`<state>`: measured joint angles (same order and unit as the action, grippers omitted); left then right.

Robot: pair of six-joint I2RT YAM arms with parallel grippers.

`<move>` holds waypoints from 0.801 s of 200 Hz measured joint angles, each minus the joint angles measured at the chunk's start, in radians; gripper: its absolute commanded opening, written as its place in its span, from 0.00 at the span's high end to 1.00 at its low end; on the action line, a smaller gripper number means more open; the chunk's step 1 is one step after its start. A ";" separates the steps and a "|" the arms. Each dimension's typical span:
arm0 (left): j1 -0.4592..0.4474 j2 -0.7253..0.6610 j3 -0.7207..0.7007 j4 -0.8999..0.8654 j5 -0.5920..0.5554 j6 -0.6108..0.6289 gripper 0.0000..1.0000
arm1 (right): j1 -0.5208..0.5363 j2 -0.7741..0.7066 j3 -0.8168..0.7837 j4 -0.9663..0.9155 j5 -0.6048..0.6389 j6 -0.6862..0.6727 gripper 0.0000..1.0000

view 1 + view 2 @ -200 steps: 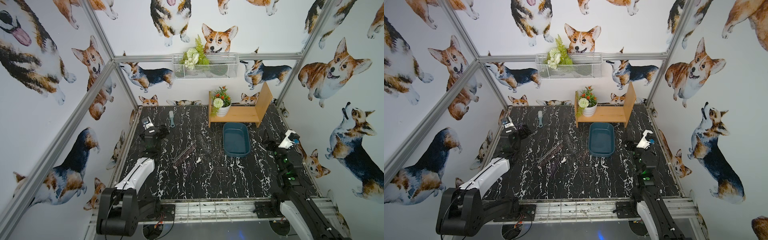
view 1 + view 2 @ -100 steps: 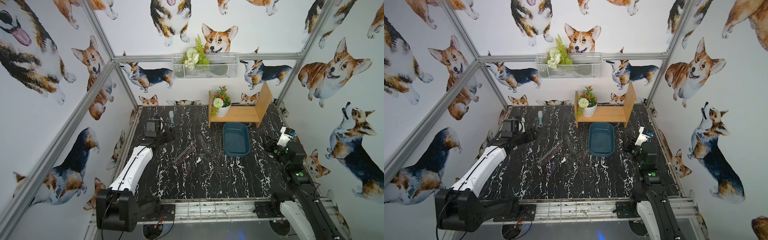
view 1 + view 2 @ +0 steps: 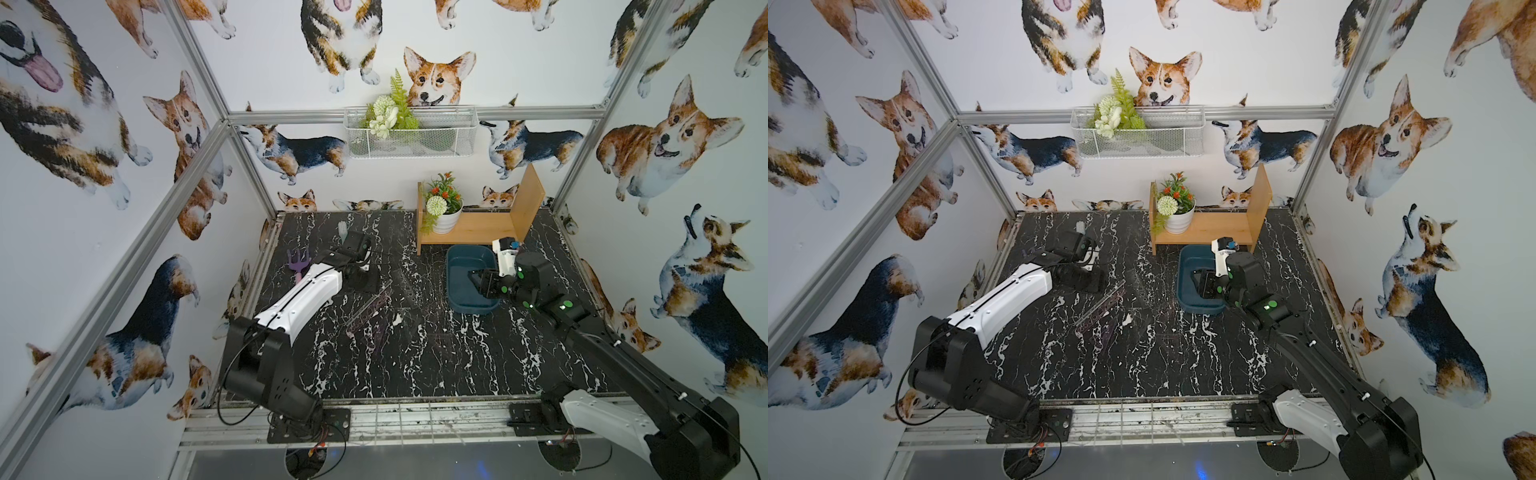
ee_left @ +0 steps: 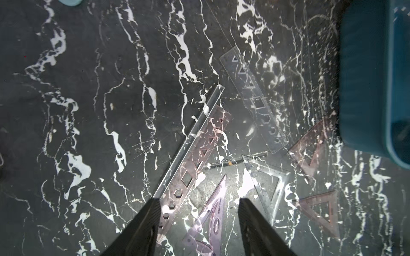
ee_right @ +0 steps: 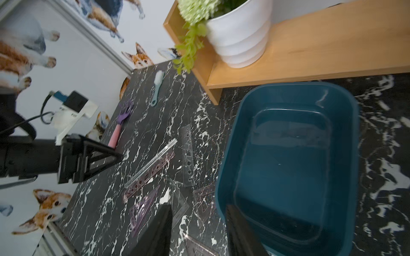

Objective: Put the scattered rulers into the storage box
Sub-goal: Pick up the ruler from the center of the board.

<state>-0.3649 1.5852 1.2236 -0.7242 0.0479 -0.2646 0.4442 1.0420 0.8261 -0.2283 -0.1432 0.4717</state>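
Several see-through rulers (image 4: 195,137) lie scattered in mid-table, clear and purple-tinted, some overlapping; both top views show them (image 3: 370,307) (image 3: 1100,307). A purple set square (image 4: 210,212) lies on the table right under my left gripper (image 4: 199,200), which is open and holds nothing. This gripper (image 3: 368,284) hangs over the pile. The teal storage box (image 3: 471,305) (image 5: 288,97) stands to the right. My right gripper (image 5: 199,207) is open and empty, hovering over the box's near left rim (image 3: 474,279), one finger above the wall.
A purple-and-pink toy fork (image 3: 298,266) and a pale blue brush (image 3: 343,228) lie at the back left. Behind the box a wooden shelf (image 3: 478,232) carries a potted plant (image 3: 442,212). On the back wall hangs a white wire basket (image 3: 411,137).
Both arms have swung in from the table's sides: the left gripper has come over the ruler pile, and the right gripper has come over the box's edge.
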 measured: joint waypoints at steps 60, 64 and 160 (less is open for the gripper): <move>-0.049 0.225 0.163 -0.012 -0.072 0.081 0.47 | 0.066 0.050 -0.005 -0.035 0.025 -0.033 0.51; -0.051 0.237 0.173 -0.011 -0.074 0.085 0.47 | 0.066 0.050 -0.011 -0.036 0.024 -0.033 0.51; -0.068 0.440 0.317 0.002 -0.077 0.167 0.56 | 0.079 0.104 -0.032 -0.020 0.013 -0.021 0.56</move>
<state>-0.4332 2.0254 1.5406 -0.7227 -0.0288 -0.0978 0.5232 1.1461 0.7944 -0.2481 -0.1307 0.4503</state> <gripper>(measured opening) 0.461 0.444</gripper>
